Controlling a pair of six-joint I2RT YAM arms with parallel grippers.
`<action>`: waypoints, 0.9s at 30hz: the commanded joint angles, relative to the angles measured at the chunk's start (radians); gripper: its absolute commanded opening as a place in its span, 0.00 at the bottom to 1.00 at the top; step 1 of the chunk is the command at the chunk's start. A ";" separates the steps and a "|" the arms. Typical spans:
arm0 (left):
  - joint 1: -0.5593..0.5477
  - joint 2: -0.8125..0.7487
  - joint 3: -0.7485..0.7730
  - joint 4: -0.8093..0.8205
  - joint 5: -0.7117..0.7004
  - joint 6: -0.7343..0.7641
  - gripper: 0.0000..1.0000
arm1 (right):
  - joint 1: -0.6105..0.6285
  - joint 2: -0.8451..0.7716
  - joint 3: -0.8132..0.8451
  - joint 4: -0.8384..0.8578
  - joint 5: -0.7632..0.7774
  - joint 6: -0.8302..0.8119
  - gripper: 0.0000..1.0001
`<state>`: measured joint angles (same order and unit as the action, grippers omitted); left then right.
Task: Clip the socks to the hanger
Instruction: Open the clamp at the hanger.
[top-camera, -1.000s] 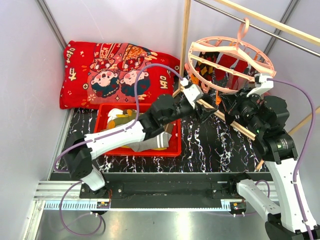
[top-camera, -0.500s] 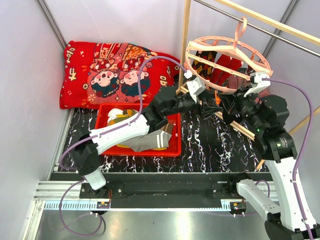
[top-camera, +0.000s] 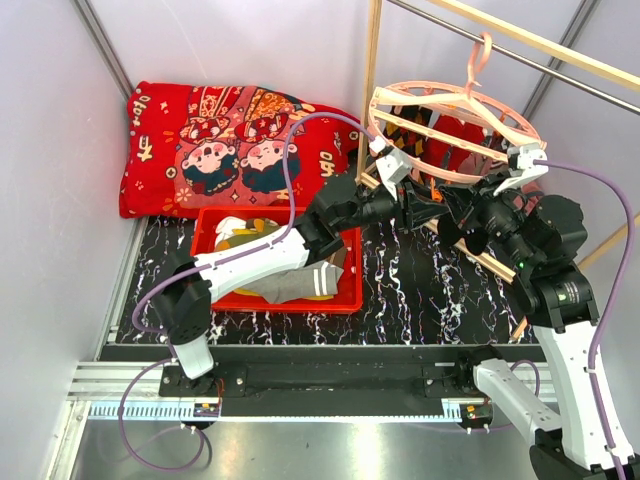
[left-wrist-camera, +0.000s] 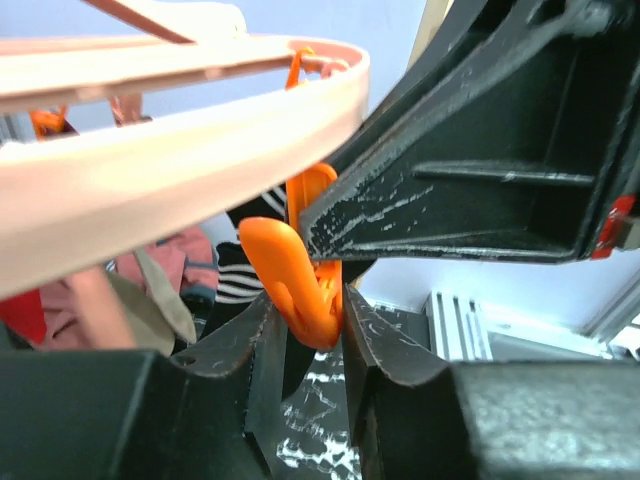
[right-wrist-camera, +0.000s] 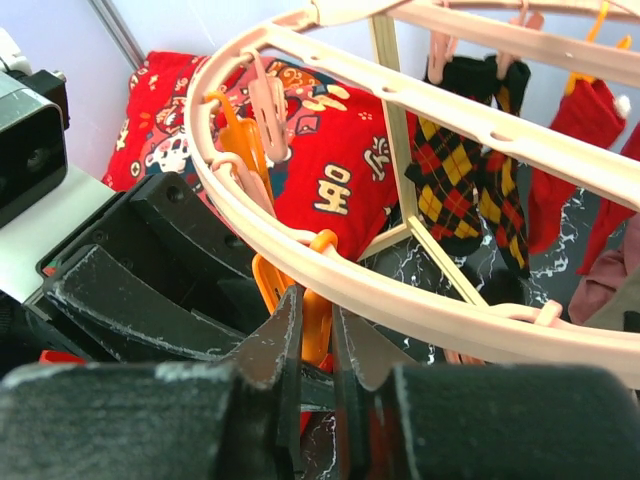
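Left tool (left-wrist-camera: 305, 310) is closing on the orange clip that right tool (right-wrist-camera: 315, 310) clamps tight under the hanger (left-wrist-camera: 150, 185) rim.

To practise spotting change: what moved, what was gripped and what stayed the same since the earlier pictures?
The left gripper reached farther forward, to the rim of the round pale-pink plastic hanger, and is closing on a small orange plastic clip there. The right gripper stayed shut on that clip; the red plastic tray and its socks did not move.
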<state>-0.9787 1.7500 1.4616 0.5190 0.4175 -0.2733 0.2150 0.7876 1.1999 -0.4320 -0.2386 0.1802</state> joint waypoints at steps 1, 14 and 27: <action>-0.003 -0.030 -0.026 0.156 -0.014 -0.041 0.25 | 0.003 -0.008 -0.005 0.044 -0.024 0.011 0.10; -0.011 -0.053 -0.083 0.159 -0.084 0.008 0.00 | 0.003 -0.040 0.000 0.026 0.054 0.129 0.58; -0.075 -0.069 -0.053 0.030 -0.221 0.181 0.00 | 0.003 0.002 0.024 -0.014 0.088 0.165 0.71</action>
<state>-1.0294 1.7306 1.3849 0.5705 0.2329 -0.1684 0.2150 0.7700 1.1946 -0.4679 -0.1917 0.3344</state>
